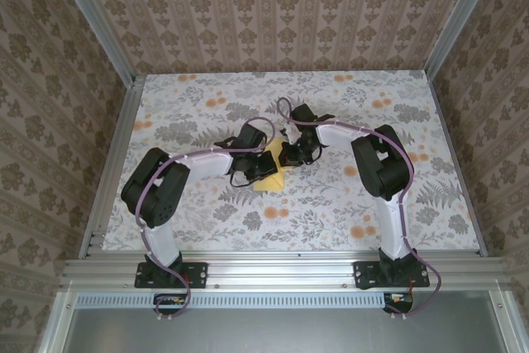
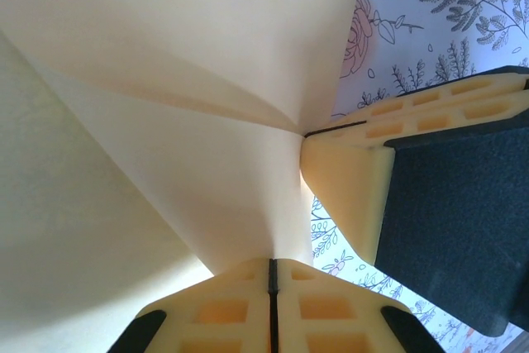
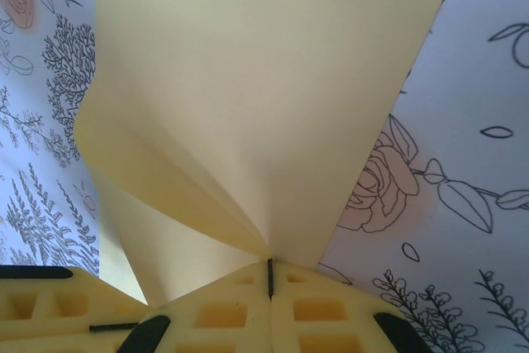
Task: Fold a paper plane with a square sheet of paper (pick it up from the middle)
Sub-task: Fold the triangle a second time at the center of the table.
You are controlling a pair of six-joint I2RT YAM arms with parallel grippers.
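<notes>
Paper (image 3: 248,80) in left pincer (image 2: 273,265), right pincer (image 3: 269,265)

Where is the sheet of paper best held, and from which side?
Pinch the sheet of paper at its edge, where the folds converge: it is thin. The left tool and right tool are shut there, each from its own side.

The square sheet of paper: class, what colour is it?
The square sheet of paper is plain pale yellow, clearest in the right wrist view.

Square sheet of paper (image 1: 271,182) near table (image 1: 198,229) centre, left gripper (image 1: 258,166) at its 9 o'clock, right gripper (image 1: 287,155) at its 1 o'clock, both touching it
</notes>
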